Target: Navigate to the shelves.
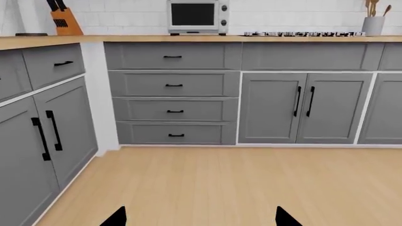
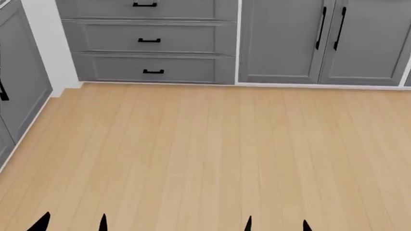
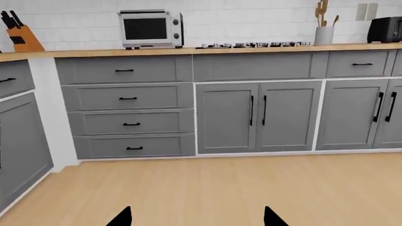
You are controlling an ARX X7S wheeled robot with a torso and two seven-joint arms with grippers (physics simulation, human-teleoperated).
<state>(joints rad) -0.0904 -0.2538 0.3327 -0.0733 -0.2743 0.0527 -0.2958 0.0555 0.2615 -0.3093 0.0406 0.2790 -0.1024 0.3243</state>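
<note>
black fingertips [image 1: 119,217] of the left gripper [image 1: 199,219] poke into the left wrist view, spread wide with nothing between them. beyond lies pale wood plank floor [image 1: 238,183], then matte grey cabinets [image 1: 301,107] with slim black handles, meeting in a corner. a light wooden countertop [image 1: 125,38] carries a boxy toaster oven [image 1: 197,17], an orange knife block [image 1: 65,20] and a cylindrical utensil holder [image 1: 373,24] before white tile.

from the head view, four dark tips mark the left gripper [image 2: 70,222] and right gripper [image 2: 276,224], both parted and empty, over the smooth plank floor [image 2: 212,154]; flat-panelled drawers [image 2: 149,39] and doors fill the far edge.

right wrist view: the right gripper [image 3: 196,217] shows its tips apart, holding nothing, facing the same cabinets [image 3: 257,117], the toaster oven [image 3: 150,28] and a black toaster [image 3: 384,29].

no shelves appear in any view, so their place cannot be told. i judge the navigation unfinished: the robot faces a cabinet corner and likely must turn and drive elsewhere.
</note>
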